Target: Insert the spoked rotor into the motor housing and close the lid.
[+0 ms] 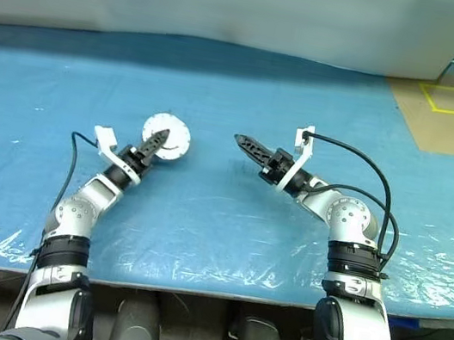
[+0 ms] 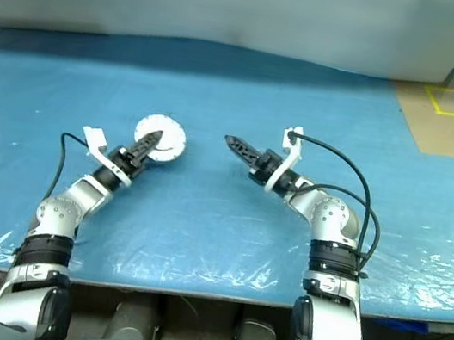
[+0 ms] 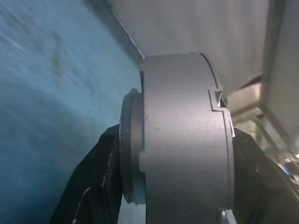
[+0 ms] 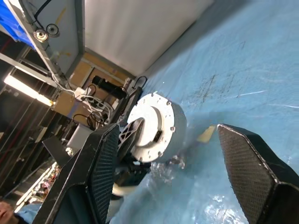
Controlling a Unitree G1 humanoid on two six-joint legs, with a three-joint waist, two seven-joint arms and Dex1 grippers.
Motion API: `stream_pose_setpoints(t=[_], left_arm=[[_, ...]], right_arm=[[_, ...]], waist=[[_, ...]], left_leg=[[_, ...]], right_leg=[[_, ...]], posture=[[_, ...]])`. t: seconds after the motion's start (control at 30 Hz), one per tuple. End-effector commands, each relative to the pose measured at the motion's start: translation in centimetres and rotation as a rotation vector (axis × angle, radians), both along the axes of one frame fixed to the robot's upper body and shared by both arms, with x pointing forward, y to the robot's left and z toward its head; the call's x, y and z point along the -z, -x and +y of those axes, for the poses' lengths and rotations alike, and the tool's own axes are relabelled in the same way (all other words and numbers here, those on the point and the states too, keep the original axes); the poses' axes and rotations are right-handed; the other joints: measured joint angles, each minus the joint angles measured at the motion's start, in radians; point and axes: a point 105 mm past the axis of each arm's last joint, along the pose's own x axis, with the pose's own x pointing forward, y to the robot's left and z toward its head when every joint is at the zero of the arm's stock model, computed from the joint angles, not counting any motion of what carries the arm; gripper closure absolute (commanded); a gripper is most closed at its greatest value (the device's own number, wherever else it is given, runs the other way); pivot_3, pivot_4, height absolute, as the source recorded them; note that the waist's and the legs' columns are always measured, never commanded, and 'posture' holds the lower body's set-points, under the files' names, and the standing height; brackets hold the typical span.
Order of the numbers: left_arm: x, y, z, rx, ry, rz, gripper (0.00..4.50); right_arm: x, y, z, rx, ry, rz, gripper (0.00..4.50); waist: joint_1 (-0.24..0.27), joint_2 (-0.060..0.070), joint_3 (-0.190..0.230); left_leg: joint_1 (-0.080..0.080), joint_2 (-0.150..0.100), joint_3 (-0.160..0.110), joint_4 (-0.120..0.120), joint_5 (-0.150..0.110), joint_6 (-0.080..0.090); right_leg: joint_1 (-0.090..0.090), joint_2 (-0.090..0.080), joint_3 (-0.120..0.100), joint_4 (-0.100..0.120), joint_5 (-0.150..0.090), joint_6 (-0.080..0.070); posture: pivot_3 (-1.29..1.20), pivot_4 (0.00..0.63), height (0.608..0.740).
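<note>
Your left claw [image 1: 159, 139] clamps the motor housing [image 1: 167, 136] across its flat end faces, mid-table toward the left edge. It looks heavy, rigid, slippery; grip squarely. Your right claw [image 1: 245, 142] gapes, empty.

no readable text, labels, brands, numbers or signs anywhere

Grey motor housing [image 3: 187, 140], blue table cover [image 1: 248, 95]
</note>
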Motion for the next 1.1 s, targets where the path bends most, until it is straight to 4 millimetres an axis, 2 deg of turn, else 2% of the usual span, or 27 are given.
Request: stream_pose_setpoints(t=[0.03, 0.27, 0.37, 0.5, 0.7, 0.73, 0.9, 1.1], left_arm=[[-1.4, -1.5, 2.5, -0.145, -0.056, -0.032, 1.97], [-1.9, -2.8, 7.7, -0.444, -0.034, -0.025, 1.97], [-1.9, -2.7, 8.8, -0.497, -0.035, -0.027, 1.97], [-1.7, -2.4, 9.0, -0.488, -0.025, -0.036, 1.97], [-1.6, -1.8, 9.9, -0.532, -0.118, -0.054, 0.16], [-1.8, -1.6, 10.1, -0.54, -0.123, -0.07, 0.03], [-4.1, -0.2, 11.7, -0.577, -0.104, -0.213, 0.03], [-4.9, 0.9, 12.9, -0.574, -0.15, -0.259, 0.03]], right_arm=[[-0.6, 0.1, -0.1, 0.008, -0.017, -0.033, 1.04], [-0.4, 0.2, 0.0, 0.012, -0.021, -0.029, 1.04], [-0.3, 0.3, 0.0, 0.009, -0.02, -0.027, 1.04], [-0.3, 0.2, 0.2, 0.005, -0.02, -0.025, 1.04], [-0.1, 0.1, 0.4, 0.002, -0.011, -0.023, 1.0], [-0.1, 0.0, 0.4, 0.002, -0.009, -0.021, 1.0], [0.3, -0.2, 0.4, 0.007, 0.003, -0.011, 1.0], [0.4, -0.5, 0.2, 0.019, 0.012, -0.005, 1.0]], waist=[[0.001, 0.0, 0.0], [-0.001, -0.002, 0.0], [0.0, -0.003, 0.0], [0.002, -0.004, 0.001], [0.002, -0.006, 0.001], [0.0, -0.006, 0.001], [0.0, -0.006, 0.001], [0.002, -0.006, 0.001]], left_leg=[[0.0, 0.0, 0.0, 0.0, 0.0, 0.0], [0.0, 0.0, -0.001, 0.001, 0.0, 0.0], [-0.001, 0.0, -0.001, 0.001, 0.0, 0.0], [-0.002, 0.0, -0.001, 0.001, 0.0, 0.0], [-0.001, 0.0, -0.002, 0.002, 0.0, 0.0], [0.0, 0.0, -0.002, 0.002, 0.0, 0.0], [0.0, 0.0, -0.002, 0.002, 0.0, 0.0], [0.0, 0.0, -0.002, 0.002, 0.0, 0.0]], right_leg=[[0.0, 0.0, 0.0, 0.0, 0.0, 0.0], [0.0, 0.0, 0.0, 0.001, 0.0, 0.0], [0.0, 0.0, 0.0, 0.001, 0.0, 0.0], [0.0, 0.0, -0.001, 0.0, 0.0, 0.0], [0.001, 0.0, -0.001, 0.0, 0.0, 0.0], [0.001, 0.0, -0.001, 0.001, 0.0, 0.0], [0.001, 0.0, -0.001, 0.001, 0.0, 0.0], [0.001, 0.0, -0.001, 0.001, 0.0, 0.0]], posture=[[0.0, 0.15, 0.74], [0.0, 0.15, 0.74], [0.0, 0.15, 0.74], [0.0, 0.15, 0.74], [0.0, 0.15, 0.74], [0.0, 0.15, 0.74], [0.0, 0.15, 0.74], [0.0, 0.15, 0.74]])
